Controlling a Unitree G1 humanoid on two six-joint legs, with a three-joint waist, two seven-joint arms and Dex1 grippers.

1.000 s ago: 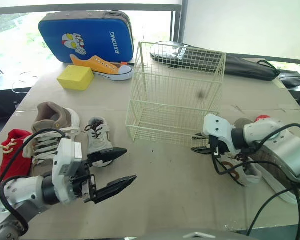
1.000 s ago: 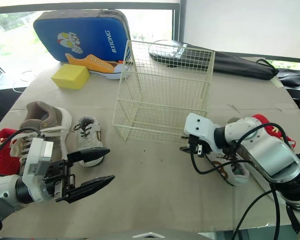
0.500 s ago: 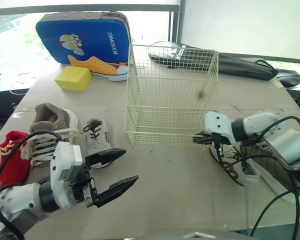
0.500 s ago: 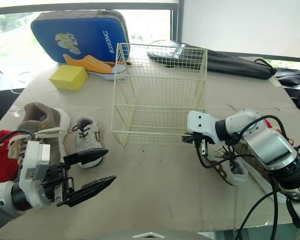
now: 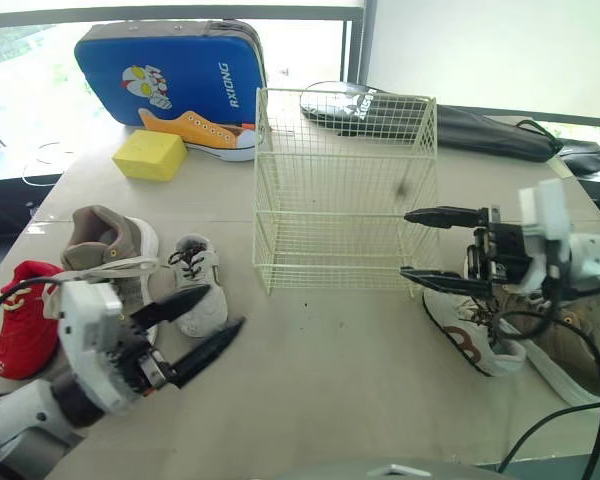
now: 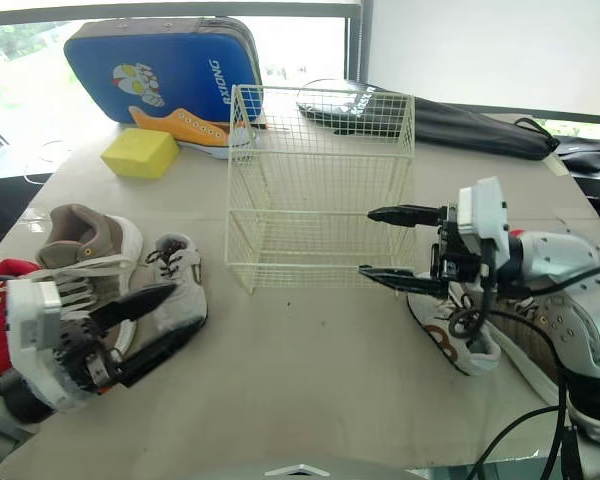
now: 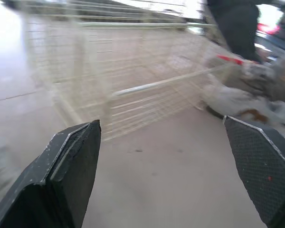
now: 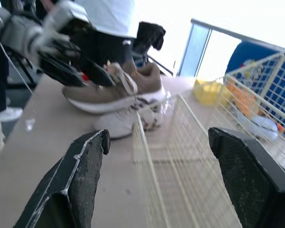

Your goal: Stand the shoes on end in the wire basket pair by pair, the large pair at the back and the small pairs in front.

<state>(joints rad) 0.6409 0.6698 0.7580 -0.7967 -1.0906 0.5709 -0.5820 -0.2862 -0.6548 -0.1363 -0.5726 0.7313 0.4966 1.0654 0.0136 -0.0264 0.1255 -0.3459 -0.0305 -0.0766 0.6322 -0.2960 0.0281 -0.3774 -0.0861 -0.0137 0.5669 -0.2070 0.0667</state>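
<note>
While both pincers hang free, you can log:
Right gripper (image 5: pixel 405 242): fingers spread, holding nothing, just beside right front corner of wire basket (image 5: pixel 263 190).
Left gripper (image 5: pixel 225 307): spread, holding nothing, front-left of basket.
White shoe (image 5: pixel 470 335): lying flat, right of basket.
Small grey shoe (image 5: pixel 198 290), tan shoe (image 5: pixel 105 245): left of basket.

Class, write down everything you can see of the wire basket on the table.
The wire basket is a box of cream-coloured wire grid, open at the top, with a thicker band halfway up. It stands upright near the middle of the table and is empty. The right gripper, open, hovers at its front right corner; contact cannot be told.
</note>
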